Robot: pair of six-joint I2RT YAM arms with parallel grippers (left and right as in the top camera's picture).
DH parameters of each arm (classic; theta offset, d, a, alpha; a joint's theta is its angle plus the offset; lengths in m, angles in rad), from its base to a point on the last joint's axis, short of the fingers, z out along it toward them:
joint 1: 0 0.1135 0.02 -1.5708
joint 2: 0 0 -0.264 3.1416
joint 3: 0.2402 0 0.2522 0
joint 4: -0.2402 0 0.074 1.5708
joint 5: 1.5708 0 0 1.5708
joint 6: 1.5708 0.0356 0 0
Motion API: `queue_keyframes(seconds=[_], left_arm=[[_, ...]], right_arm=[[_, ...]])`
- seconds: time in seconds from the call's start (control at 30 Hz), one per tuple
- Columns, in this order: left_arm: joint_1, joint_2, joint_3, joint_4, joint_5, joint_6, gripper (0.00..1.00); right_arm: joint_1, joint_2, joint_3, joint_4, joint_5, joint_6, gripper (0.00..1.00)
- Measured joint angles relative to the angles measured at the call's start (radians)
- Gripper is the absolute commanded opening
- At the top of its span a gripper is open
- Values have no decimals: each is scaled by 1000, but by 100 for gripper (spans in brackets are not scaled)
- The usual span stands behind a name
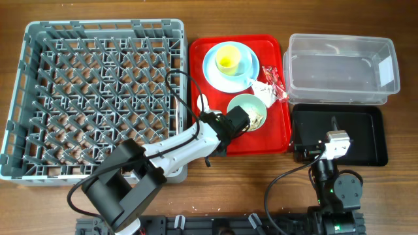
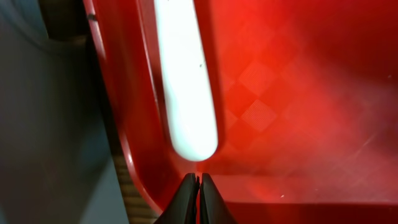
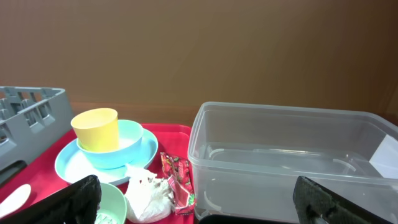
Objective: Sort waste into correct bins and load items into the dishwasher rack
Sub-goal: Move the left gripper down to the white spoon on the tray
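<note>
On the red tray (image 1: 277,134) a yellow cup (image 1: 227,61) stands in a light blue dish on a light blue plate (image 1: 210,67). A pale green bowl (image 1: 243,104) holds rice-like scraps (image 1: 257,119). A white napkin (image 1: 263,90) and a red wrapper (image 1: 274,81) lie beside it. My left gripper (image 2: 199,183) is shut and empty, its tips low over the tray just short of the white spoon (image 2: 186,81). In the overhead view it (image 1: 209,119) is at the tray's left side. My right gripper (image 3: 202,208) is open and empty over the black tray (image 1: 366,140). No fork shows.
The grey rack (image 1: 98,98) fills the left, its wall close beside the red tray's left rim (image 2: 124,124). The clear tub (image 1: 339,68) stands at the back right, right of the wrapper (image 3: 177,180) and napkin (image 3: 149,194). The tub holds nothing.
</note>
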Motion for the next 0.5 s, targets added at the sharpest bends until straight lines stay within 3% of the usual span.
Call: queue_keyframes(seconds=[0.43, 0.5], left_arm=[[0, 0, -35, -32, -59, 0, 4], [0, -1, -13, -47, -72, 0, 14]], right_arm=[[0, 0, 0, 0, 0, 0, 100], [0, 0, 0, 0, 0, 0, 100]])
